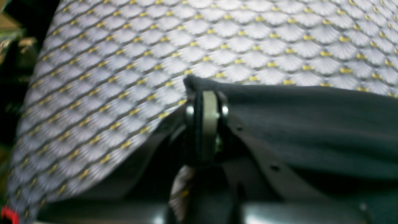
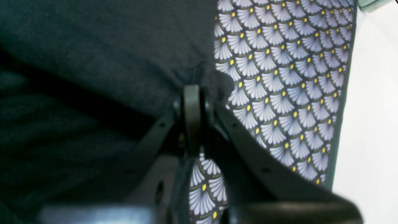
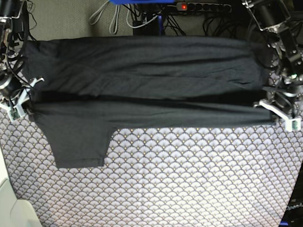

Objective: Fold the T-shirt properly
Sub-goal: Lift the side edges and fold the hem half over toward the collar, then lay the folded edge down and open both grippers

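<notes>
A lab-like workspace: a power strip (image 3: 203,7) and tangled cables (image 3: 104,16) lie behind the patterned tablecloth (image 3: 164,188).

Charcoal-black T-shirt (image 3: 140,89); grey-white fan-patterned tablecloth (image 3: 169,182) with yellow dots.

Base view evenly lit, sharp. Both wrist views dim, blurry; left worst. White glare at right wrist's edge.

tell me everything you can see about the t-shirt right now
The T-shirt is dark charcoal, soft matte fabric, no print showing. It lies stretched wide across the far part of the fan-patterned tablecloth, with a lengthwise fold ridge across its middle. One short sleeve sticks out toward the near side. The left gripper and right gripper each pinch an end of the fold.
</notes>
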Available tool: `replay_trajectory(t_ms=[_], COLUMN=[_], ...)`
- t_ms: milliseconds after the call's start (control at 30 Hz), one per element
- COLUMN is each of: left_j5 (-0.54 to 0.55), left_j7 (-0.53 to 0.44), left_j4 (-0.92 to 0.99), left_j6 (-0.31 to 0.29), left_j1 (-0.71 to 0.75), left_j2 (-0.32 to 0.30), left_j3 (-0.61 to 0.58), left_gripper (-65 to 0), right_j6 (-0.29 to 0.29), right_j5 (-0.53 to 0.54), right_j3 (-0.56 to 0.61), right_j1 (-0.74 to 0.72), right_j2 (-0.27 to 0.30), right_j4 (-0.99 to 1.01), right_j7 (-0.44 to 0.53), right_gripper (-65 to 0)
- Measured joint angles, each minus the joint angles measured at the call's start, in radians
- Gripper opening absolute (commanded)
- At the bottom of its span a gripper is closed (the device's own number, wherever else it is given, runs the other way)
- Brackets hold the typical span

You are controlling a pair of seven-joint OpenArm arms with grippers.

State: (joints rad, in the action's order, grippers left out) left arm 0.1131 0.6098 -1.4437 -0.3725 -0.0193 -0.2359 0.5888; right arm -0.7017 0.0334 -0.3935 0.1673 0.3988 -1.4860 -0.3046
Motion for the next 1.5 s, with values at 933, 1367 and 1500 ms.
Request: replay_trajectory(t_ms=[933, 1367, 1500], left_j5=[0.011, 0.012, 0.013], left_j7=[0.06, 0.127, 0.141], left_j4=[-0.054, -0.055, -0.067], left_j6=[-0.002, -0.005, -0.005], left_j1=[0.089, 0.108, 0.122], left_j2=[-0.002, -0.022, -0.023], left_j3=[0.006, 0.006, 0.006], left_gripper=[-64.6, -64.6, -64.6], right_j6=[-0.002, -0.001, -0.001], right_j5=[-0.004, 0.0, 0.0], right_j3=[-0.074, -0.072, -0.072], right_j1=[0.15, 0.182, 0.211], right_j2=[-0.025, -0.024, -0.018], right_j4=[-0.034, -0.08, -0.085], right_j7=[-0.001, 0.005, 0.01], right_gripper=[-65.0, -65.0, -65.0])
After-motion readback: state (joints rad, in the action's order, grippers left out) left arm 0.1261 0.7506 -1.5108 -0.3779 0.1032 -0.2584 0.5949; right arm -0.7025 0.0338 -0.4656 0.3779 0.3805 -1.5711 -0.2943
